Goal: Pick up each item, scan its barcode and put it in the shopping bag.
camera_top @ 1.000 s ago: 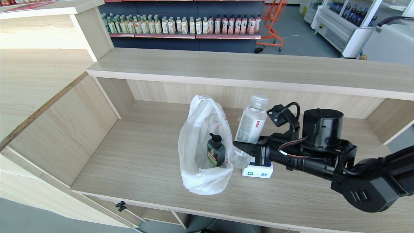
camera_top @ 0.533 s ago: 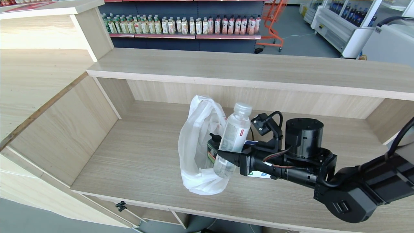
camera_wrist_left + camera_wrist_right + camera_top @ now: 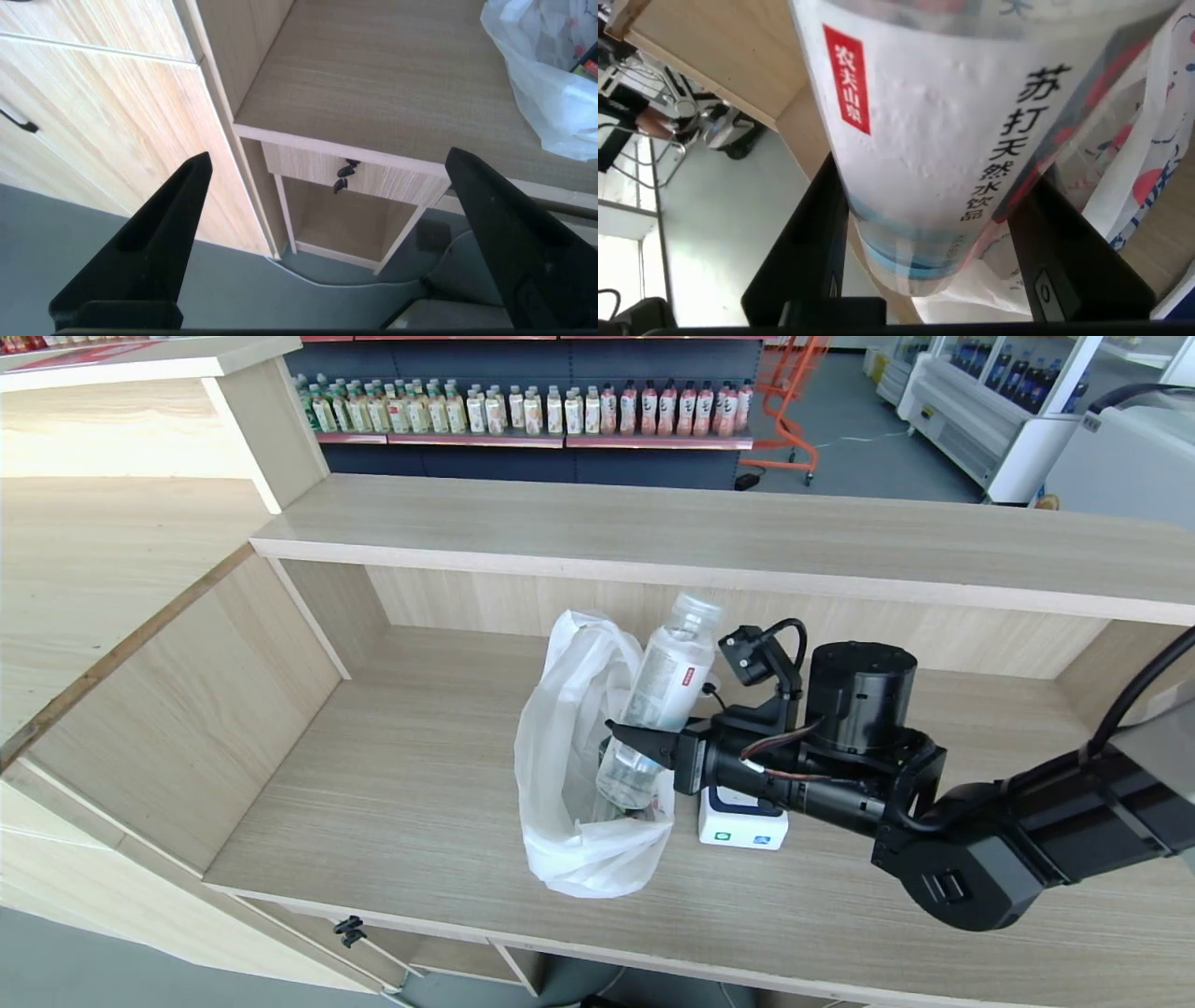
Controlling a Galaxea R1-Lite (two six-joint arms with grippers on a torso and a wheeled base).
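Right gripper [image 3: 640,744] held level, gripping tilted water bottle [image 3: 667,672], base seemingly inside shopping bag [image 3: 560,756], left gripper [image 3: 329,163] spread wide

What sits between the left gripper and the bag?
Only bare counter, seen in the left wrist view; the open left gripper hangs beyond its front edge, apart from the bag.

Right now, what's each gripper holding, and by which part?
Right gripper: water bottle, clamped around its lower body. Left gripper: open, holding nothing.

wooden counter [image 3: 392,803], grey floor [image 3: 868,467], drinks shelf [image 3: 523,411] behind (white fridges [image 3: 971,420] at right).
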